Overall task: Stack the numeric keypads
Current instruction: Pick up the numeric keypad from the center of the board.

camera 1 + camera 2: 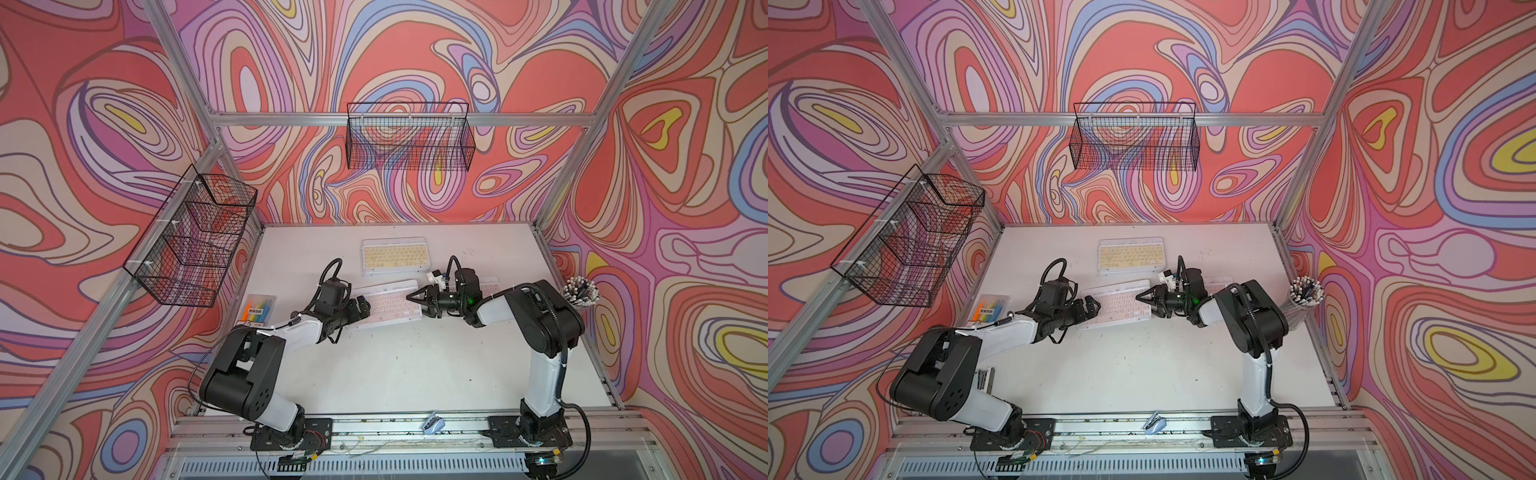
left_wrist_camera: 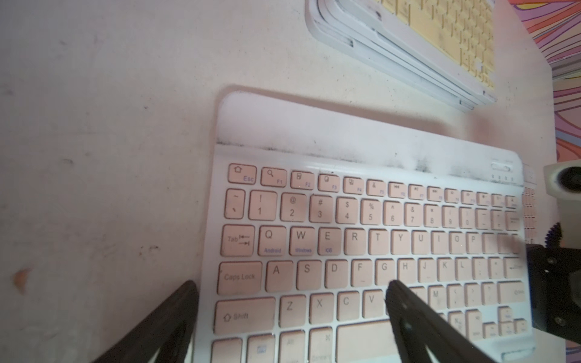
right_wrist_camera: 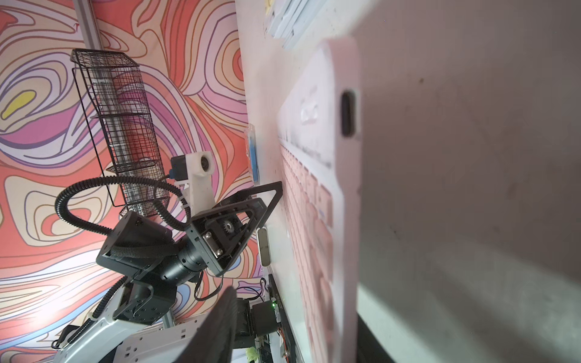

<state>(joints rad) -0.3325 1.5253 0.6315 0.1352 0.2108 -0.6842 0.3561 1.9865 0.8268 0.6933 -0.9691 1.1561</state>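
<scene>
Pink keypad [image 1: 387,305]: left end on the bench [image 1: 415,365], right end raised off it, mid-bench, keys up. Its long axis runs left to right, with the right end skewed slightly toward the back wall. The function row is on the far side and the space bar faces the arm bases.

Stack [image 2: 361,47]: just behind the pink keypad and apart from it. Several white-framed keypads lie squared up, with the yellow keypad [image 1: 395,254] on top, long axis also left to right.

Second pink keypad [image 1: 489,281]: to the right, mostly hidden by the right arm [image 1: 544,320].

Left arm [image 1: 299,328]: elbow raised at near left, forearm sloping down and inward. Left hand [image 1: 368,309] is low over the pink keypad's left end, spread wide and holding nothing. One finger [image 2: 173,314] is over bare bench beside the short edge, the other over the keys.

Right arm: upright from its base, folded, forearm pointing left. Right hand [image 1: 409,297] is rolled on its side at the keypad's right short edge, by the port [image 3: 347,113]. One finger [image 3: 220,320] shows on the key side. The other is partly hidden behind the keypad, and the hand is still closing and does not grip yet.
</scene>
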